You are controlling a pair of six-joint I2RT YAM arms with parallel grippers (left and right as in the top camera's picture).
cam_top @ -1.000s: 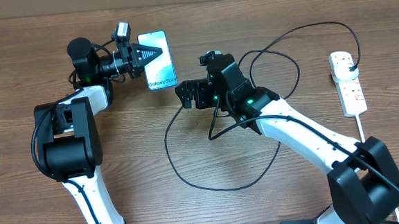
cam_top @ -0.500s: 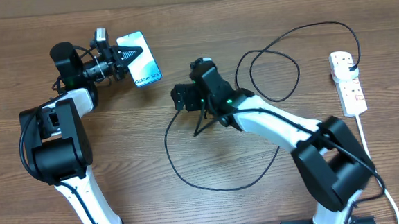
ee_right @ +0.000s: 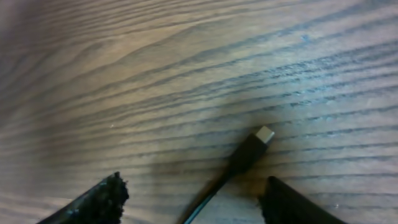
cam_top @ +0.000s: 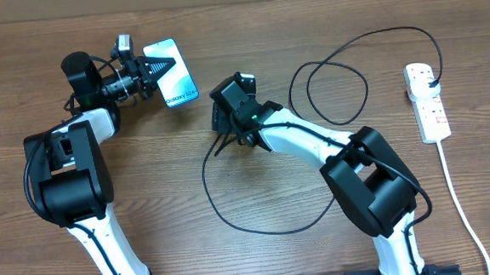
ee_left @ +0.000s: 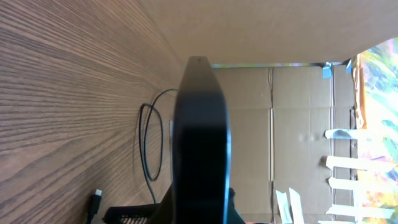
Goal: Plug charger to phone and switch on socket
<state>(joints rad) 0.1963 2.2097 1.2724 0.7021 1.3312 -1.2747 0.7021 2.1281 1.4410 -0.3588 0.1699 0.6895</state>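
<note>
Presently observed the right tool (ee_right: 193, 186) low over the surface (ee_right: 186, 56), jaws parted, gripping nothing. Noted the connector tip (ee_right: 252, 148) of the charger (cam_top: 263, 228) lying flat on the wood between the two fingers (ee_right: 102, 196), touching neither. Traced the cable from there in a wide loop across the surface, then in a second loop up to its black plug (cam_top: 432, 82), seated in the socket (cam_top: 428, 105) at the far right. Found the left tool (cam_top: 149, 71) clamped shut on the phone (cam_top: 175, 73) at the upper left, lit screen toward the overhead camera, well apart from the connector tip. Could not read the socket's switch position.
</note>
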